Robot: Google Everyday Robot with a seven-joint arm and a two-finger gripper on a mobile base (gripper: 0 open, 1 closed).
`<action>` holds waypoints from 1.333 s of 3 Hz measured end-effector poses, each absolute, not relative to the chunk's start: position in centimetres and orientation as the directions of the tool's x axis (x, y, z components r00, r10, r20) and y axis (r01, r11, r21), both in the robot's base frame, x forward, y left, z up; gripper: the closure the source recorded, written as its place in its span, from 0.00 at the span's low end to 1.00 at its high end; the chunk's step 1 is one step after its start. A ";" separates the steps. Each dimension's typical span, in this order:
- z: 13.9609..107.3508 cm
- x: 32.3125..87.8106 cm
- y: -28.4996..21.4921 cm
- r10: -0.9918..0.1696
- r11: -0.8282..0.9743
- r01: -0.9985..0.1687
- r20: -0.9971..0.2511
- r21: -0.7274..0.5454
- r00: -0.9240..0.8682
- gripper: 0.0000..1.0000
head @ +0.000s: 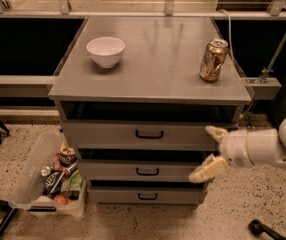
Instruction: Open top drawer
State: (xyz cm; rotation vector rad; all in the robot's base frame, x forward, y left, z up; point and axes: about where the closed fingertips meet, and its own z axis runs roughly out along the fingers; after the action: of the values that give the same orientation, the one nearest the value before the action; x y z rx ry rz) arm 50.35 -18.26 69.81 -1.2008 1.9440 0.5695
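Observation:
The top drawer [108,134] is the widest of three grey drawers in the cabinet, with a small black bar handle [149,134] at its centre. It is shut, with a dark gap above its front. My gripper [212,150] hangs in front of the drawer's right end, its two cream fingers [208,169] spread apart, one by the top drawer's right edge and one lower by the middle drawer [133,171]. It is open and holds nothing. The white arm reaches in from the right.
A white bowl [105,51] and a gold can [213,59] stand on the cabinet top [153,69]. The bottom drawer [123,196] sits lowest. A clear plastic bin [33,176] of snacks lies on the floor at the left. A black caster [257,227] shows at the lower right.

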 end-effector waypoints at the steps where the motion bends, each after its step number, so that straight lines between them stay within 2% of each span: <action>1: 74.1 57.0 -18.0 -0.551 0.580 -0.796 -0.802 -0.172 -0.228 0.00; 2: 74.1 57.0 -17.9 -0.552 0.579 -0.797 -0.802 -0.173 -0.228 0.00; 3: 68.0 59.6 -13.7 -0.549 0.623 -0.769 -0.781 -0.144 -0.298 0.00; 4: 68.3 59.8 -13.5 -0.548 0.623 -0.768 -0.784 -0.149 -0.292 0.00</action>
State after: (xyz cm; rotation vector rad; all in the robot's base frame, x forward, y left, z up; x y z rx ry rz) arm 59.76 -13.49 68.25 -1.0358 1.9827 0.3225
